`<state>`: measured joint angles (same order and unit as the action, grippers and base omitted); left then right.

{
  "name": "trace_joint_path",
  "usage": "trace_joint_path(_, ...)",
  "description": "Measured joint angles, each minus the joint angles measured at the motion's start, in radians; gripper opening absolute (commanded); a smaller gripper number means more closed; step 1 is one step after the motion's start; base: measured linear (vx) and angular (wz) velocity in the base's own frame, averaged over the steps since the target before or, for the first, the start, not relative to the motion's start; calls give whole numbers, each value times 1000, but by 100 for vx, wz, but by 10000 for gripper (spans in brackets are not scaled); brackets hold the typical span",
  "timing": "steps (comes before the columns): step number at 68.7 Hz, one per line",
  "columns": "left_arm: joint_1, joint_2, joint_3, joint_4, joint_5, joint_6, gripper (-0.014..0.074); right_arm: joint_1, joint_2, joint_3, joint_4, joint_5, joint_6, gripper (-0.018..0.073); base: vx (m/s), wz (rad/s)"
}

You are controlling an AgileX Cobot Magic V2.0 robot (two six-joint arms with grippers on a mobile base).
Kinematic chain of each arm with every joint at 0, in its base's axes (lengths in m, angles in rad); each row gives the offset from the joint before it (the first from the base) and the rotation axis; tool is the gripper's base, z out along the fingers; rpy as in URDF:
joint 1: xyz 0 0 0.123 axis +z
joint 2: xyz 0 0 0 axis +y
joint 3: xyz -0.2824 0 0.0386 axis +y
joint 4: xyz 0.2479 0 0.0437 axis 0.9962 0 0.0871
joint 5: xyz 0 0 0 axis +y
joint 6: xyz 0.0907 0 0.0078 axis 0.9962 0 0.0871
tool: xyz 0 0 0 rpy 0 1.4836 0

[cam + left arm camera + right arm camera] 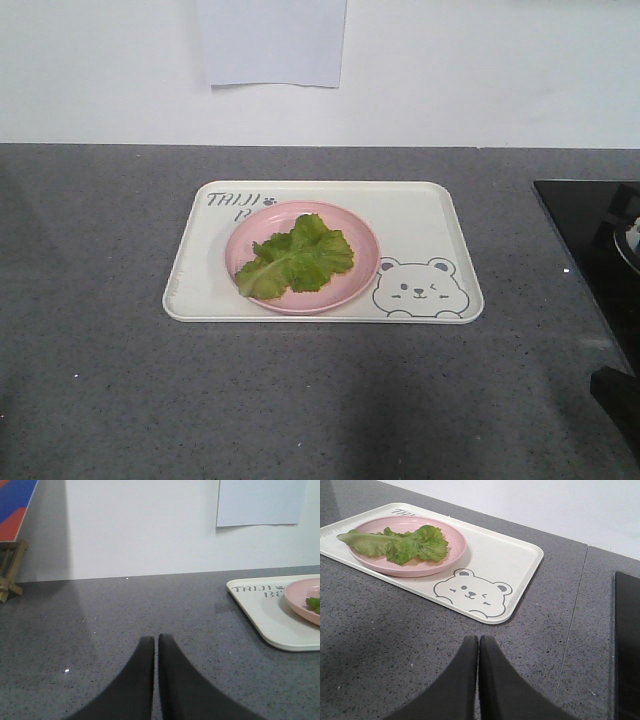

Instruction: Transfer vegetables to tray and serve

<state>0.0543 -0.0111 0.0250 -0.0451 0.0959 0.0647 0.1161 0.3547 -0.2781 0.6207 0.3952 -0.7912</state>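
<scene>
Spanning the whole foreground, the grey speckled bench (100,380) carries everything, with a black hob (590,240) at its right edge. Near the bench's back edge and roughly central sits the tray (420,215), cream with a winking bear drawn at its front right corner and lettering at its back left corner. On the tray's left half stands a round pink plate (355,235), and the vegetables (297,257), crinkled green lettuce, lie on that plate, one leaf tip reaching over the plate's front left rim.

The left gripper (156,642) hangs above bare bench off the tray's left edge, its two dark fingers pressed together with only a hairline between them and nothing held. The right gripper (478,642) hangs above the bench off the tray's front right corner, likewise closed up and empty.

By the look of it, the transfer is done: the lettuce is on its plate on the tray. What seems left is the serving, taking hold of the tray and carrying it off.
</scene>
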Motion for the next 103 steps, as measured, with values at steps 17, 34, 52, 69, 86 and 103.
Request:
trace_joint_path(17, 0, 0, 0, 0, 0, 0, -6, 0, 0, 0, 0, 0, 0, -6, 0, 0)
trace_joint_path(34, 0, 0, 0, 0, 0, 0, -6, 0, 0, 0, 0, -10, 0, -6, 0, 0)
trace_joint_path(52, 0, 0, 0, 0, 0, 0, -6, 0, -23, 23, -8, -79, 18, -6, 0, 0)
trace_joint_path(69, 0, 0, 0, 0, 0, 0, -6, 0, -152, 188, -266, -210, 412, -6, 0, 0)
trace_joint_path(86, 0, 0, 0, 0, 0, 0, -6, -20, -259, 285, -725, -274, 950, -6, 0, 0)
trace_joint_path(103, 0, 0, 0, 0, 0, 0, -6, -88, -361, 306, -803, -330, 1069, -3, 0, 0)
